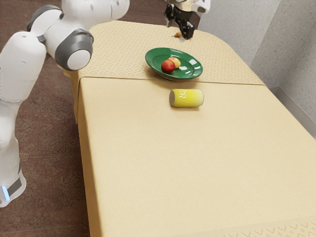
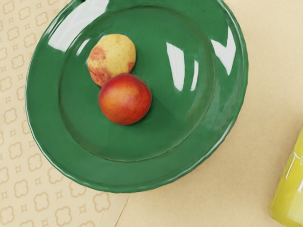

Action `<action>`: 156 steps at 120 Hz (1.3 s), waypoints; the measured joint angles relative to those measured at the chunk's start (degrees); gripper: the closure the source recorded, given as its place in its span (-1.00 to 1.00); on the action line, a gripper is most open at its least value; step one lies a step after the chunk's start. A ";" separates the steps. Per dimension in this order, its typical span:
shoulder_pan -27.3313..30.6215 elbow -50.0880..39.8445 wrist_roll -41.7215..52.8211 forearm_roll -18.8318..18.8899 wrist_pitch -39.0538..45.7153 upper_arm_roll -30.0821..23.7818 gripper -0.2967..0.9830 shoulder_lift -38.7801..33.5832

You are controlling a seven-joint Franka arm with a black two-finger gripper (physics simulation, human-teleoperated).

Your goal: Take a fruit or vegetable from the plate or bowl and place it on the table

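My black gripper (image 1: 187, 34) is at the exterior view's top, beyond the green plate (image 1: 154, 57) and above the patterned part of the table. The plate holds a red round fruit (image 1: 168, 66) and a yellowish one (image 1: 176, 62). From the hand, the plate (image 2: 137, 177) appears with the red fruit (image 2: 125, 99) touching the yellow fruit with reddish patches (image 2: 113, 53). A small orange-brown thing (image 1: 177, 35) lies on the cloth close beside my gripper; what it is cannot be told.
A yellow can (image 1: 186, 98) lies on its side near the plate, and part of that can (image 2: 289, 198) is in the wrist view. Pale cloth covers the table (image 1: 197, 163). A speckled wall (image 1: 296, 64) rises beyond the table's edge on the exterior view's right.
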 joint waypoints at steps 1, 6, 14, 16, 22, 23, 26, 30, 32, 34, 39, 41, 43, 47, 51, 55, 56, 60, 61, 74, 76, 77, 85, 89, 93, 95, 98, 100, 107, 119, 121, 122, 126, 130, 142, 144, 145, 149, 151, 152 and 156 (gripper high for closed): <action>-0.01 -0.01 -0.19 0.21 0.32 0.02 -0.54 0.18; 0.03 0.00 -1.20 1.09 1.77 0.09 -0.54 0.93; 0.46 0.10 -2.80 2.02 3.78 0.72 -0.54 2.48; 0.92 0.16 -3.20 2.10 4.29 0.82 -0.53 3.00; 2.93 0.22 -4.33 1.16 5.61 0.96 -0.53 4.24; 3.51 0.23 -4.50 0.82 5.85 0.93 -0.53 4.54; 5.01 0.23 -5.02 -0.31 6.50 0.89 -0.54 5.26; 6.43 0.22 -5.68 -1.83 7.33 0.89 -0.54 6.40; 7.14 0.20 -6.00 -2.60 7.77 0.87 -0.54 7.09; 7.91 0.18 -6.32 -3.54 8.18 0.86 -0.54 7.72; 9.91 0.18 -7.08 -6.04 9.21 0.85 -0.54 9.22; 10.53 0.19 -7.37 -6.88 9.70 0.86 -0.54 9.80; 11.13 0.20 -7.65 -7.64 10.15 0.84 -0.54 10.23; 12.15 0.22 -8.18 -8.99 10.96 0.74 -0.54 10.91; 12.71 0.26 -8.68 -10.08 11.67 0.59 -0.54 11.51; 13.02 0.28 -9.13 -10.96 12.32 0.41 -0.54 11.99; 13.07 0.29 -9.25 -11.18 12.48 0.37 -0.54 12.13; 13.49 0.30 -9.67 -12.54 13.03 0.16 -0.54 12.56; 13.65 0.30 -9.77 -13.01 13.15 0.12 -0.54 12.63; 16.51 0.44 -10.67 -19.04 14.23 -3.28 -0.54 13.23; 16.86 0.49 -10.79 -19.62 14.36 -3.70 -0.54 13.43; 17.00 0.54 -10.85 -19.87 14.43 -3.87 -0.54 13.53; 17.82 1.19 -11.16 -21.43 14.89 -4.67 -0.54 14.79; 18.05 1.53 -11.24 -21.94 15.07 -5.04 -0.54 15.25; 18.18 1.74 -11.32 -22.34 15.23 -5.25 -0.54 15.53; 18.22 1.82 -11.36 -22.50 15.30 -5.32 -0.54 15.66; 18.27 1.91 -11.39 -22.70 15.39 -5.39 -0.54 15.95; 18.28 1.95 -11.40 -22.82 15.44 -5.40 -0.54 16.14; 18.32 2.22 -11.39 -23.08 15.60 -5.41 -0.54 16.81; 18.40 2.61 -11.23 -23.27 15.77 -5.41 -0.54 17.65; 18.44 2.63 -11.20 -23.29 15.79 -5.41 -0.54 17.79; 18.47 2.64 -11.19 -23.29 15.80 -5.41 -0.54 17.87; 18.53 2.67 -11.13 -23.30 15.84 -5.40 -0.54 18.20; 18.57 3.04 -11.07 -23.24 15.87 -5.36 -0.54 18.60; 18.61 3.46 -10.93 -22.83 15.94 -5.19 -0.54 19.25; 18.61 3.56 -10.91 -22.63 15.95 -5.18 -0.54 19.37; 18.62 3.61 -10.90 -22.54 15.96 -5.17 -0.54 19.45; 18.63 3.75 -10.86 -22.24 15.98 -5.16 -0.54 19.68; 18.63 3.79 -10.84 -22.11 15.99 -5.16 -0.54 19.77; 18.64 3.81 -10.83 -22.04 16.00 -5.16 -0.54 19.82; 18.66 3.86 -10.79 -21.84 16.01 -5.14 -0.54 19.94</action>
